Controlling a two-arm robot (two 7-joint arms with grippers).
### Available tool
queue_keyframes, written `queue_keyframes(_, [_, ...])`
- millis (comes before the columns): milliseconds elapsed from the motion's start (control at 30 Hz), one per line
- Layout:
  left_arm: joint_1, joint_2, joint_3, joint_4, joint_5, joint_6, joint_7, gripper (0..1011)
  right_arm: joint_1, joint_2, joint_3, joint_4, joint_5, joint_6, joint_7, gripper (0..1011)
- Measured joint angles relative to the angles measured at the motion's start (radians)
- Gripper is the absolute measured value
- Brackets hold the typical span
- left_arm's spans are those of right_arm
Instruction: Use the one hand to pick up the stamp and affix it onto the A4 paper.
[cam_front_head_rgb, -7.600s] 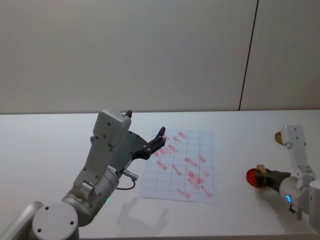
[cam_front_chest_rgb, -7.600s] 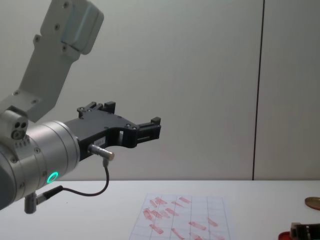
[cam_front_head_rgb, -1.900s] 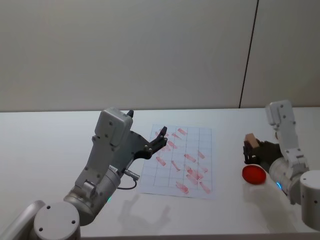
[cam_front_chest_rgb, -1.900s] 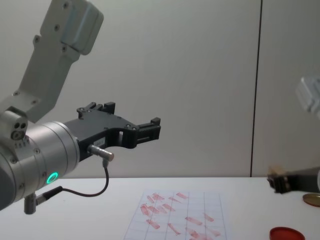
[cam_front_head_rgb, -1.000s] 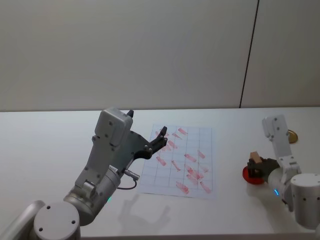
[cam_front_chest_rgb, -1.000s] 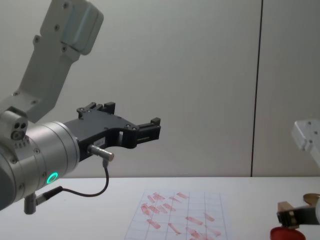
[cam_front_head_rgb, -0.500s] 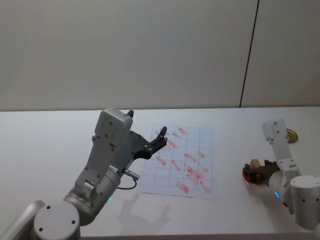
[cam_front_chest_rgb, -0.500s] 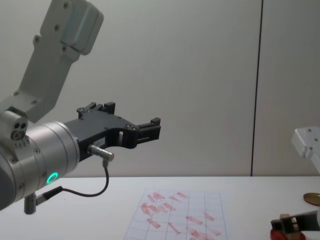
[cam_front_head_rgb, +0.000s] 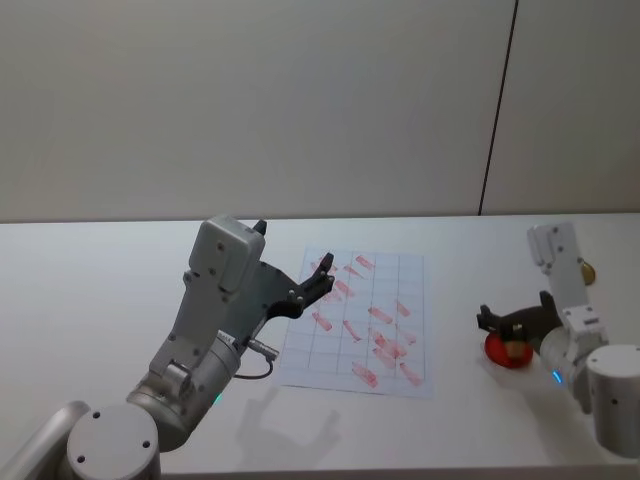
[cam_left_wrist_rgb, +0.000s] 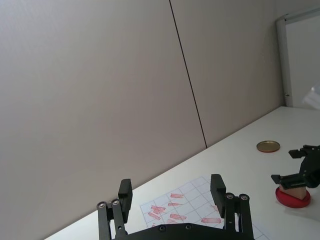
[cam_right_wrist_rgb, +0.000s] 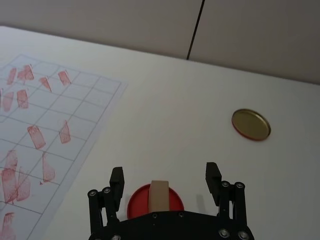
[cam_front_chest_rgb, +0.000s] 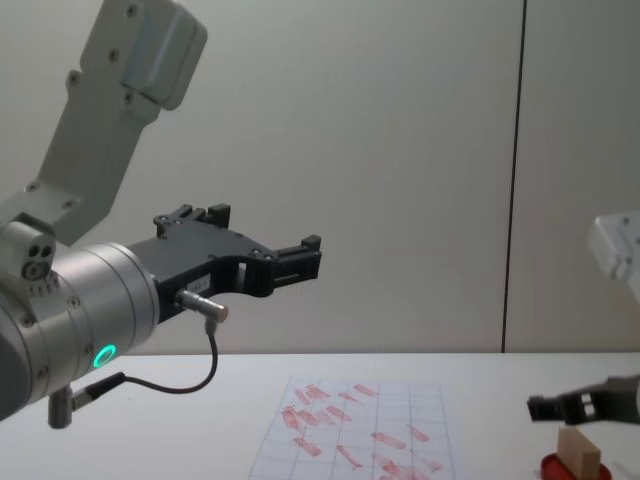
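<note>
The stamp (cam_front_head_rgb: 515, 348) is a small tan wooden block standing on the round red ink pad (cam_front_head_rgb: 503, 353), at the right of the table. My right gripper (cam_front_head_rgb: 512, 318) hangs just above it, open, its fingers spread wider than the block and not touching it. The right wrist view has the stamp (cam_right_wrist_rgb: 159, 195) between and below the open right gripper (cam_right_wrist_rgb: 164, 172). From the chest the stamp (cam_front_chest_rgb: 579, 452) stands under the right gripper (cam_front_chest_rgb: 570, 405). The A4 paper (cam_front_head_rgb: 365, 320), gridded and covered in red marks, lies mid-table. My left gripper (cam_front_head_rgb: 318, 275) is parked, raised and open, over the paper's left edge.
A small round gold disc (cam_front_head_rgb: 585, 270) lies on the table behind the ink pad, also seen as the gold disc (cam_right_wrist_rgb: 251, 124) from the right wrist. Bare white table surrounds the paper and pad. A plain wall stands behind.
Half a second ago my right gripper held the stamp down on the ink pad. It has now opened, let go and lifted slightly. The left arm has not moved.
</note>
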Motion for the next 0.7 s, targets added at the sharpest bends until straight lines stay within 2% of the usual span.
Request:
queue_keyframes(367, [0.000,0.000,0.000,0.000,0.000,0.000,0.000,993,-0.072,0.043,0.018,-0.163,-0.018,-0.067,0.022,1001])
queue_keyframes(700, [0.000,0.000,0.000,0.000,0.000,0.000,0.000,993,-0.112,0.069,0.031,-0.247,-0.020,-0.100,0.044,1001])
